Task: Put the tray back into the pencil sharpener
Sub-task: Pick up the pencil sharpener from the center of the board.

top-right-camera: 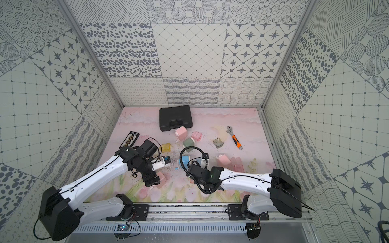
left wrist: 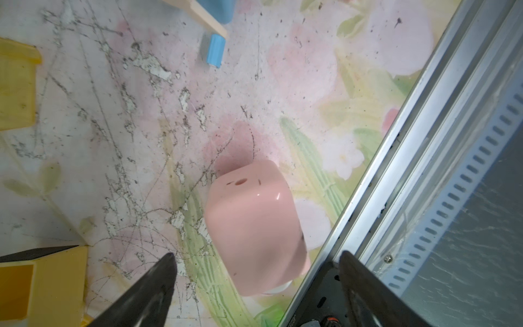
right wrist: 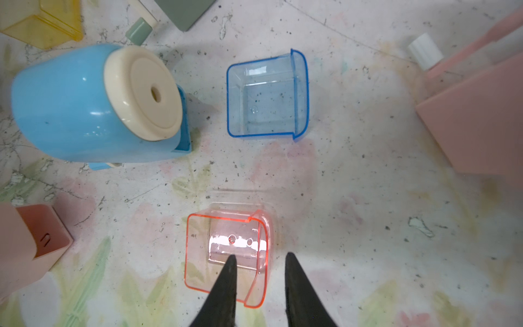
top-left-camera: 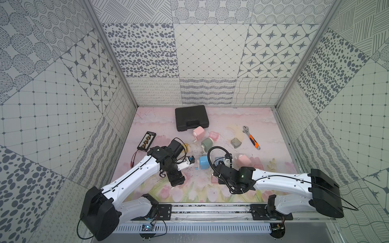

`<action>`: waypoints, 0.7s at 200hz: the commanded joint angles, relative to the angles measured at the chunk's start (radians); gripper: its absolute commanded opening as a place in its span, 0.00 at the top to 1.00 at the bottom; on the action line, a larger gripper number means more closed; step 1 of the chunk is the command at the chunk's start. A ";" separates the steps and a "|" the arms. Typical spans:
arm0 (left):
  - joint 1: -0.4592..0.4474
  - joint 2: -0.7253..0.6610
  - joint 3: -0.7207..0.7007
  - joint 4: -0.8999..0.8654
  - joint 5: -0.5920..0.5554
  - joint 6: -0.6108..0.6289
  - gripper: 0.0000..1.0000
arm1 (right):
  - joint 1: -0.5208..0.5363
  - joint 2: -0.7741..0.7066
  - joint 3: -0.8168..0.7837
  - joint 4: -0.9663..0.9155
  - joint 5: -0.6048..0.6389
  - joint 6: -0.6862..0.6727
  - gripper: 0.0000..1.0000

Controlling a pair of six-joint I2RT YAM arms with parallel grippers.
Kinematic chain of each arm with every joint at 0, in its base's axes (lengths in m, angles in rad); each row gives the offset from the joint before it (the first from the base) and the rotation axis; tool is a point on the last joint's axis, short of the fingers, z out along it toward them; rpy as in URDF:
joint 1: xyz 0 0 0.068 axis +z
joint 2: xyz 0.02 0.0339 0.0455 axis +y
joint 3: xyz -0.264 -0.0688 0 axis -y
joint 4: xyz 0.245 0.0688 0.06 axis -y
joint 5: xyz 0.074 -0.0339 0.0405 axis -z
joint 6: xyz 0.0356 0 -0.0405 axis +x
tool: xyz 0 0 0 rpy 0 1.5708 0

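Right claw (right wrist: 260, 254) hangs low over the tabletop (right wrist: 368, 198) with its two black fingers (right wrist: 225, 288) a little apart. They straddle the thick front wall of a clear pink-red plastic tray (right wrist: 203, 254). One finger reaches inside the tray and its partner stands just outside. Whether either touches the plastic I cannot tell. The tray sits open side up on the tabletop, apart from every sharpener.

Clock directions are read on the top views, with twelve o'clock at the far wall. A clear blue plastic tray (right wrist: 266, 96) lies near the pink-red one at twelve o'clock, open side up. A rounded blue pencil sharpener with a cream disc front (right wrist: 70, 107) lies at eleven o'clock. A pale pink pencil sharpener (right wrist: 475, 119) rests at two o'clock.

At nine o'clock, near the front rail, a second pale pink pencil sharpener (left wrist: 254, 226) lies on its side. The left claw (left wrist: 256, 253) hovers over it, fingers spread wide and holding nothing. The pink body sits between them, clear of both.

Farther out, both top views show a sage green pencil sharpener (top-left-camera: 207, 144) near the middle of the tabletop. A third pink pencil sharpener (top-left-camera: 198, 133) and a clear pink tray (top-left-camera: 214, 135) lie just beyond it. A clear yellow tray (top-right-camera: 166, 146) lies at ten o'clock. A clear grey tray (top-left-camera: 235, 143) and an orange-handled adjustable wrench (top-left-camera: 251, 137) lie toward two o'clock. A black plastic carry case (top-left-camera: 191, 117) rests at twelve o'clock, close to the far wall.
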 commanded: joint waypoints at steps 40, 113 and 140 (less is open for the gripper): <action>-0.041 0.093 -0.044 0.021 -0.035 -0.029 0.18 | -0.003 -0.043 -0.027 -0.016 0.020 0.039 0.69; -0.059 0.103 -0.105 0.099 -0.035 -0.005 0.42 | -0.003 -0.063 -0.033 -0.013 0.006 0.051 0.68; -0.066 0.083 -0.107 0.112 -0.048 0.018 0.52 | -0.003 -0.069 -0.035 -0.014 0.003 0.053 0.69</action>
